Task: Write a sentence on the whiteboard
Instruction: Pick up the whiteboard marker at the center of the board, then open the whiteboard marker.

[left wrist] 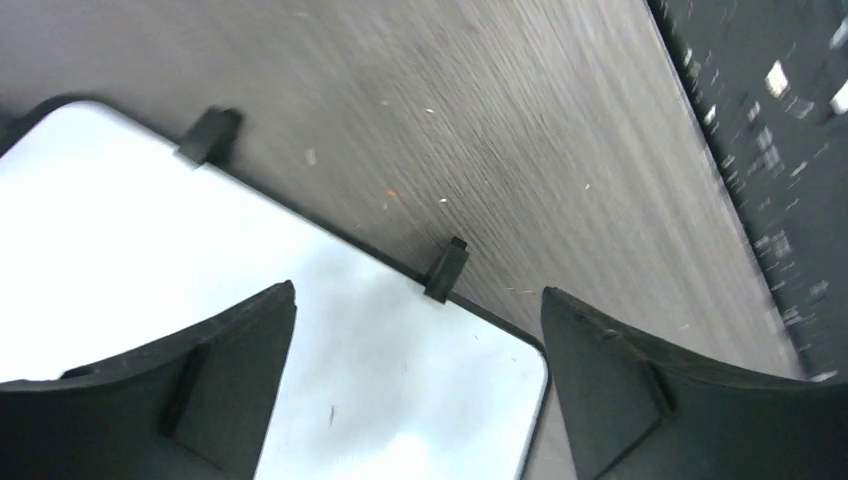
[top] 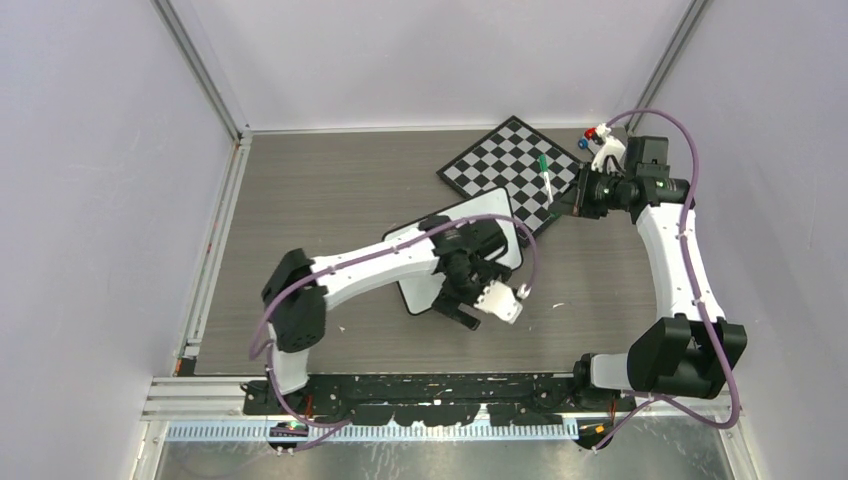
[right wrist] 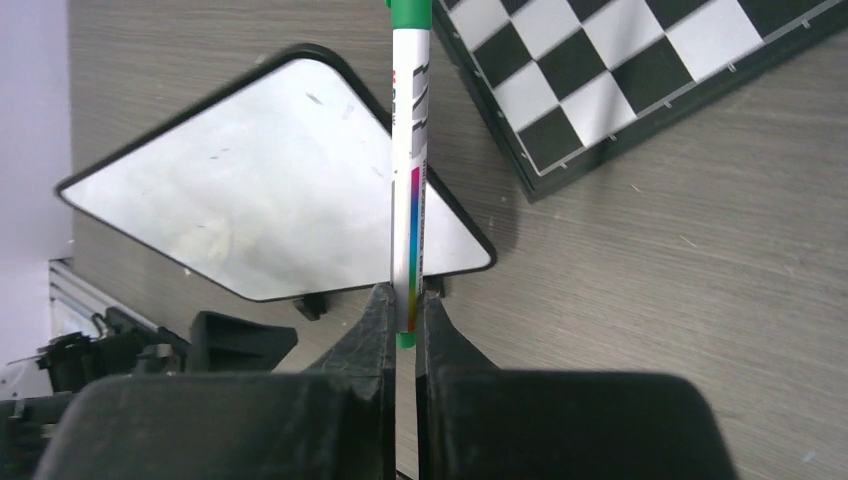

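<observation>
The whiteboard [top: 462, 210] lies tilted in the middle of the table, partly under my left arm. My left gripper [top: 462, 312] hovers over its near corner and is open, with nothing between the fingers. In the left wrist view the whiteboard [left wrist: 130, 230] with its small black feet fills the space below the left gripper [left wrist: 419, 289]. My right gripper [top: 567, 200] is shut on a green-capped marker [top: 545, 175] above the chessboard. The right wrist view shows the marker [right wrist: 409, 150] standing up from the right gripper [right wrist: 405, 300], with the whiteboard [right wrist: 260, 200] behind it. The sentence is out of view; the board surface that shows is blank.
A black-and-white chessboard [top: 500, 160] lies at the back right, its corner close to the whiteboard, and also shows in the right wrist view [right wrist: 620, 70]. Small red and blue objects [top: 592, 135] sit behind it. A black rail [top: 440, 385] runs along the near edge.
</observation>
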`<state>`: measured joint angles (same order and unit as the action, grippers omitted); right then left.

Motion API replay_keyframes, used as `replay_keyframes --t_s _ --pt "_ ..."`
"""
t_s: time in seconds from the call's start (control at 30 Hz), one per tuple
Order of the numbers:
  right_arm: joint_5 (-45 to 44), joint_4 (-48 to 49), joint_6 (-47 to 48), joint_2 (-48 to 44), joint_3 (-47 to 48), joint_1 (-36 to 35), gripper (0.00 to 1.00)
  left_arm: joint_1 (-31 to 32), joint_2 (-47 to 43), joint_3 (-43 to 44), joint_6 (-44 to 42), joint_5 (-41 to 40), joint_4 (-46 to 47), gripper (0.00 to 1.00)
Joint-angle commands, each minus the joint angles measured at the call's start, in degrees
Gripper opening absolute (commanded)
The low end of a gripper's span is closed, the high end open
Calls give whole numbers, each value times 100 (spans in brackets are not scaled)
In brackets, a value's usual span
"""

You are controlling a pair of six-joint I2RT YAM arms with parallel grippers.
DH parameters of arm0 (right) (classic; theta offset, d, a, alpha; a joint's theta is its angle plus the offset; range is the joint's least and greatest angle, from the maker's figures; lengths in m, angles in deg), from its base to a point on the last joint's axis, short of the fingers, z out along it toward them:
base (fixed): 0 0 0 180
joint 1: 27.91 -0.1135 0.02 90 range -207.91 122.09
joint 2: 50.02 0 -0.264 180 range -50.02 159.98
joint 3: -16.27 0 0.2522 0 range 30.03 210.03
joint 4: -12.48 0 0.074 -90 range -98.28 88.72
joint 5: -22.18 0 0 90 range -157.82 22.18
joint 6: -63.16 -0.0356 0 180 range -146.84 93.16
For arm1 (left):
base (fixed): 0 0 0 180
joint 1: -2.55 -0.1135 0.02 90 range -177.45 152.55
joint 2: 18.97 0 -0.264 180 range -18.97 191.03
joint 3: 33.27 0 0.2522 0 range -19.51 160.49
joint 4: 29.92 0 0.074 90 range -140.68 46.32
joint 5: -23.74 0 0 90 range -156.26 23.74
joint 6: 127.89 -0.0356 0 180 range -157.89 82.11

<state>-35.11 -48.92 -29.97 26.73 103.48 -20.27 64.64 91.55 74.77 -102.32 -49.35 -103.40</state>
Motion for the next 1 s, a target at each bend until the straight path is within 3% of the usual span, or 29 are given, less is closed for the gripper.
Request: replay_keyframes --t_s 0.0,0.13,0.23,0.33,0.4,0.53,0.77,0.97 --pt "783 380 -159 -349 414 27 0 -339 -1056 531 2457 535 381 97" --pt "1611 478 -448 -191 893 -13 0 -1656 -1419 1010 4498 1540 811 100" --pt "2229 -36 -253 60 1471 -151 0 -2884 -1817 994 6018 2479 1727 100" --pt "2408 -1058 546 250 2080 -555 0 -3988 -2114 711 7524 3695 2760 100" --pt "2130 -1650 1194 259 2324 -1133 0 -4335 -2151 695 8431 3974 3039 100" --pt "1335 -2122 1707 63 2294 -2024 0 -4504 -1986 1045 8655 4538 2103 100" --pt "407 -2554 2109 -104 2270 -3092 0 -4367 -2120 320 9031 5280 2306 100" --pt "29 -2614 2187 -165 2277 -3485 0 -3905 -2001 74 8959 5425 1984 75"
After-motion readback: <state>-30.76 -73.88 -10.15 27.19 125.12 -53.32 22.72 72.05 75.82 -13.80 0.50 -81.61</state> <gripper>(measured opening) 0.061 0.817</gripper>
